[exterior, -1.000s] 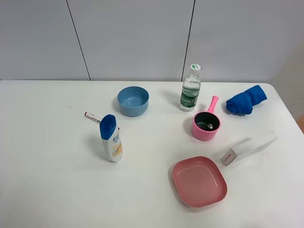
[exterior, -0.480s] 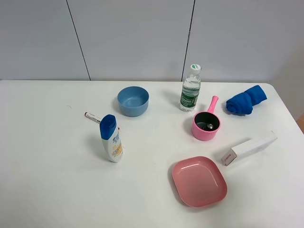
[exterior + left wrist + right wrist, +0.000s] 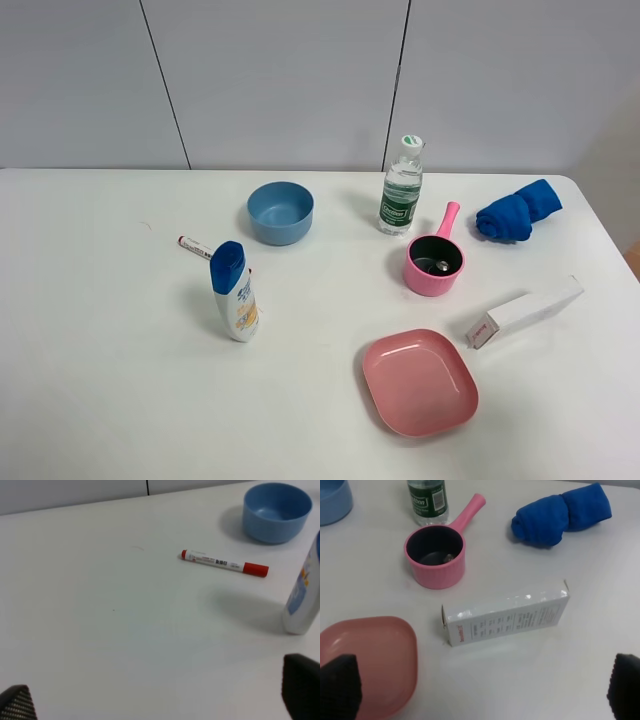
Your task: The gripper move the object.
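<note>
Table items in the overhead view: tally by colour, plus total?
Blue: 2, bowl, rolled towel
Pink: 2, saucepan, square plate
White: 3, shampoo bottle with blue cap, box, red-capped marker
Clear: 1, water bottle
Grey metallic: 1, small capsule inside the saucepan
Total: 9
</note>
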Tool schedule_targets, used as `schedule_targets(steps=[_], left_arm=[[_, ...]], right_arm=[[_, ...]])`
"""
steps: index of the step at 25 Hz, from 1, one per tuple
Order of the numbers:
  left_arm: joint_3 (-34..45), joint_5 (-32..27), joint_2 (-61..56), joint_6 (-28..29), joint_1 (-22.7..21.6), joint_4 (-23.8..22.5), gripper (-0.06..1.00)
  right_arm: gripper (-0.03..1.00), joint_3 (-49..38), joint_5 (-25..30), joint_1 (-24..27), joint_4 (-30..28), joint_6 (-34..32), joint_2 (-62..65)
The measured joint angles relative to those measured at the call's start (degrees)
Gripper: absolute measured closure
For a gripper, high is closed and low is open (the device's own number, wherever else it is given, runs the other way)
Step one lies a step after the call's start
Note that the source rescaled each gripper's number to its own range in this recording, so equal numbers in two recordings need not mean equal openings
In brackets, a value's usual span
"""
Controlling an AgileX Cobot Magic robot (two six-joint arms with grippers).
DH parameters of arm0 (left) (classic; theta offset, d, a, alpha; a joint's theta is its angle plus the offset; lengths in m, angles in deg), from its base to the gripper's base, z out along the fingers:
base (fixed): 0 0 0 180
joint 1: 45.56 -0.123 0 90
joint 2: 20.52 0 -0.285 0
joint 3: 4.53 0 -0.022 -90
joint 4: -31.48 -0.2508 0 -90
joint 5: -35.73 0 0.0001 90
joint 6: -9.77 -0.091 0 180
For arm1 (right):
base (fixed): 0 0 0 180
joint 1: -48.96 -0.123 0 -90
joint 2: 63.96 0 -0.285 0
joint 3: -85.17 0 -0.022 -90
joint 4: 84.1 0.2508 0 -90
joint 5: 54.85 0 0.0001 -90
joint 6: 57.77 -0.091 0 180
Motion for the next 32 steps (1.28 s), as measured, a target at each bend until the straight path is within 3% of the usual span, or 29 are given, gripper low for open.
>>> schedule_targets(steps=[20,32], left_arm=[[0.0,0.0,0.0,0.0,0.0,0.0,-0.06],[0.0,0.0,0.0,0.0,0.0,0.0,-0.06]], right_arm=[[-0.03,0.0,0.0,0.4,0.1,0.4,0.0],[-0.03,0.0,-0.1,16.7,4.6,6.9,0.0]])
